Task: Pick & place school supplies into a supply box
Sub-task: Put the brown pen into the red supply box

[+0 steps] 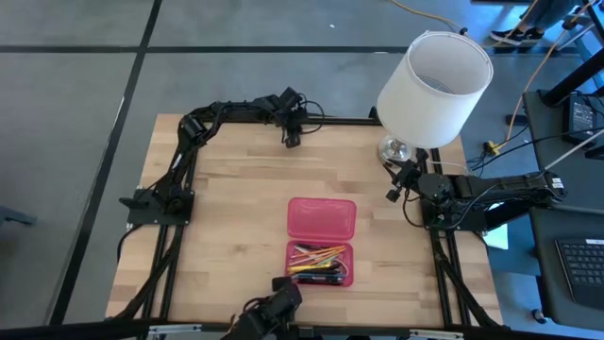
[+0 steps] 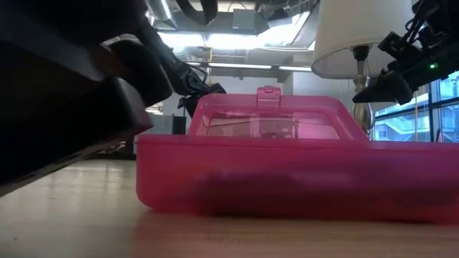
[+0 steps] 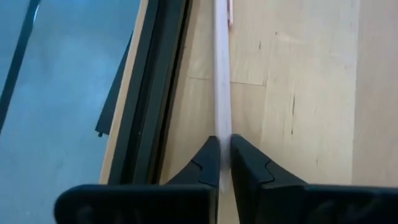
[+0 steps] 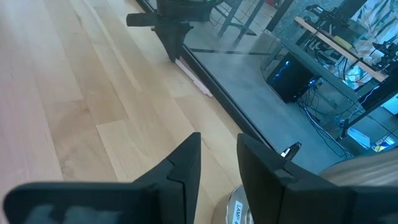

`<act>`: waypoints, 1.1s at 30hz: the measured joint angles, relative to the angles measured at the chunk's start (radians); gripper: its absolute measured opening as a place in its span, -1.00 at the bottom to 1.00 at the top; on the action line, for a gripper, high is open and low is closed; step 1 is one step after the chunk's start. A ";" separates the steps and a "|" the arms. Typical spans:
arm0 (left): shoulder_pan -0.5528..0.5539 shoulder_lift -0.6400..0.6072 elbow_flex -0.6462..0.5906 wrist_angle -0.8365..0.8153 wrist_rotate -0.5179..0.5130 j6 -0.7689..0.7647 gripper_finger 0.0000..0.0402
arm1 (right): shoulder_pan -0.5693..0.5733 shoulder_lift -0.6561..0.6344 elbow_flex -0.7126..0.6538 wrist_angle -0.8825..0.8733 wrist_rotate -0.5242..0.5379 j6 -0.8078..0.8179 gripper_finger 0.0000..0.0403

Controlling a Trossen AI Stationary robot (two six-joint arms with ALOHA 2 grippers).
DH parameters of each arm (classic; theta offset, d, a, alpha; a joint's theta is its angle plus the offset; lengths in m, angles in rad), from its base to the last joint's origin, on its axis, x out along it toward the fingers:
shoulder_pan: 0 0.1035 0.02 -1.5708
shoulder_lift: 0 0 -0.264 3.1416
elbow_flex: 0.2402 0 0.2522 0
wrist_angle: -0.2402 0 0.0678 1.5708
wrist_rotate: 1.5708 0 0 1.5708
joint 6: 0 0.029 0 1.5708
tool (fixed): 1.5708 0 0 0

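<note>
Most of the job looks done: the supply box point(image 1: 321, 219) lies open near the middle of the table point(image 1: 217, 208), its translucent pink-red lid tipped back at a slant toward the far side, and the tray half nearer the camera side already holds a loose bundle of school supplies point(image 1: 319, 264), thin sticks in yellow, orange, green and black lying roughly lengthwise. What seems left is a last pale pencil point(image 3: 222, 93) at the far edge of the table, just beside the dark frame rail. The left gripper point(image 1: 293, 140) is down on it there, its two dark wedge-shaped fingers pinched shut on the slim shaft, which runs straight away from the fingertips along the wood grain; the far end shows a pinkish tip. Judging from this, the pencil must yet be lifted, carried to the box and dropped in, and perhaps the lid closed. The right gripper point(image 1: 393, 193) waits at the right side of the table, near the foot of a lamp point(image 1: 432, 80), its fingers partly apart and holding nothing. The box is smooth, glossy plastic with rounded corners and a small clasp on the lid edge, clear enough that dark shapes show through its wall in the low view. The table is pale butcher-block wood, matte and jointed in strips. The lamp has a white drum shade and a shiny metal base.
</note>
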 joint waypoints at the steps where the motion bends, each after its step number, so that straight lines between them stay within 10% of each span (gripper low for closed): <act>1: -0.001 0.000 0.000 -0.003 -0.006 -0.009 -0.95 | 0.000 0.000 0.000 0.000 0.000 0.000 -0.46; 21: -0.081 -0.078 -0.013 -0.578 -0.227 -0.194 -0.99 | 0.000 0.000 0.000 -0.003 -0.009 -0.003 -0.46; 33: -0.217 -0.090 -0.062 -0.620 -0.216 -0.304 -0.99 | 0.000 0.000 0.000 -0.029 -0.133 0.026 -0.46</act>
